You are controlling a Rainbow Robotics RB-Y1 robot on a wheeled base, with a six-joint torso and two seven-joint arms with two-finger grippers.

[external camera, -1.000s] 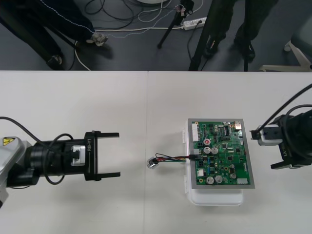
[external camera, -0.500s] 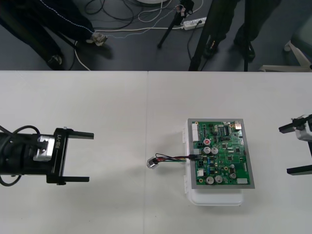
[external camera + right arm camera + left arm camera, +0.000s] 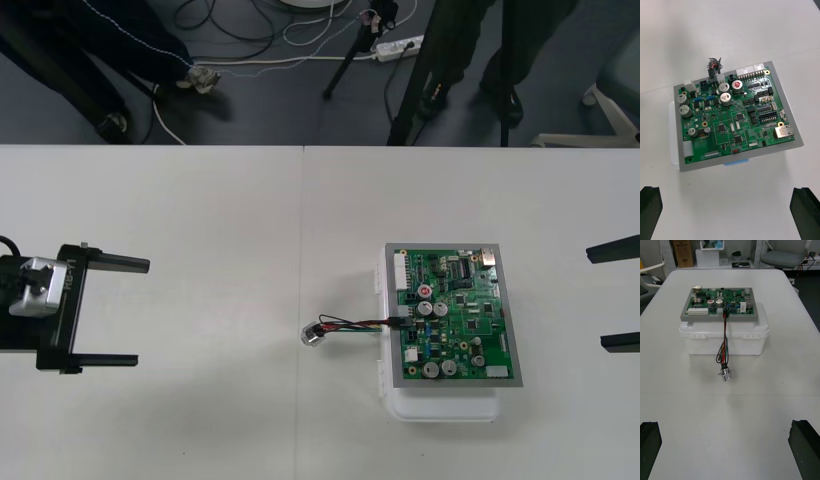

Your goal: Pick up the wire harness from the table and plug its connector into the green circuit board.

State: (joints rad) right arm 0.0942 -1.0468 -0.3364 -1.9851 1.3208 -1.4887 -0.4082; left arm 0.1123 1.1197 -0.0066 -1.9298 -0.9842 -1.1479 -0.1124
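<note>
Across the pale bench (image 3: 200, 200) we find the wire harness (image 3: 355, 325) with its black plug (image 3: 397, 321) seated in the green circuit board (image 3: 455, 315) at its edge, its wires trailing off the white base (image 3: 440, 405) to the metal socket (image 3: 313, 335) hanging above the bench. Our left claw (image 3: 141, 312) and right claw (image 3: 597, 298) wait at their own sides, both spread wide and empty, well apart from the board. We judge the plugging done; nothing appears left.

Front view high, steeply down on table (image 3: 200, 220). Left wrist view low, near-level, facing green circuit board (image 3: 717, 303) from afar. Right wrist view nearer, angled down (all three share it).
</note>
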